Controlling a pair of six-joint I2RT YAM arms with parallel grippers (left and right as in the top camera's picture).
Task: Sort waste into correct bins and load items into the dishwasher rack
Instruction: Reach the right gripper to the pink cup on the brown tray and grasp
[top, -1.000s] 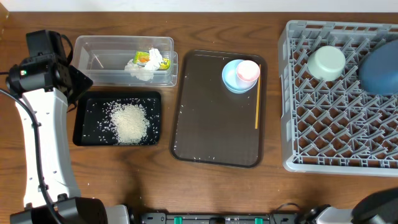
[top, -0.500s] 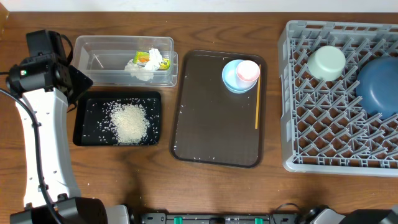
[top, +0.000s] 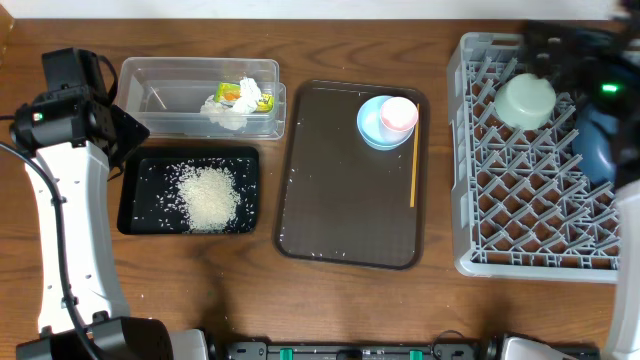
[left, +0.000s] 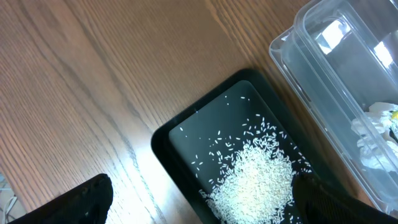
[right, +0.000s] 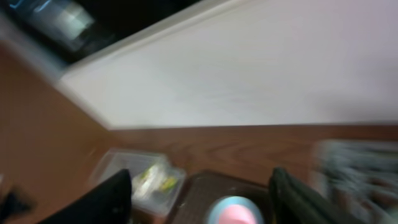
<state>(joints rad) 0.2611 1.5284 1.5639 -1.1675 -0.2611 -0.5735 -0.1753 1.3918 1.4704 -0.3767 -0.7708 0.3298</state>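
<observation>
The clear tub (top: 170, 95) holds crumpled tissue (top: 228, 113) and a yellow-green wrapper (top: 245, 94). The black tray (top: 135, 205) holds a heap of rice (top: 208, 195). My left gripper (top: 128, 128) hangs open and empty above the tray's left end; its wrist view shows the open fingers (left: 202, 202) over the rice (left: 255, 180). A pink cup (top: 399, 114) sits in the small light blue bowl (top: 372, 128), beside the orange stick (top: 414, 165). The mint-green bowl (top: 527, 100) and dark blue bowl (top: 598, 145) lie in the grey rack (top: 520, 210). My right gripper (top: 560, 50), blurred, is above the rack; it looks open and empty (right: 202, 199).
The dark brown serving tray (top: 340, 200) lies between the bins and the rack, with a few rice grains on it. The right wrist view is smeared; it shows the cup (right: 239, 218), the tub (right: 143, 174) and a pale wall behind the table.
The dark blue bowl went down into the rack's right side. My right arm has come into view over the rack's far right, moving fast. The left arm has not moved.
</observation>
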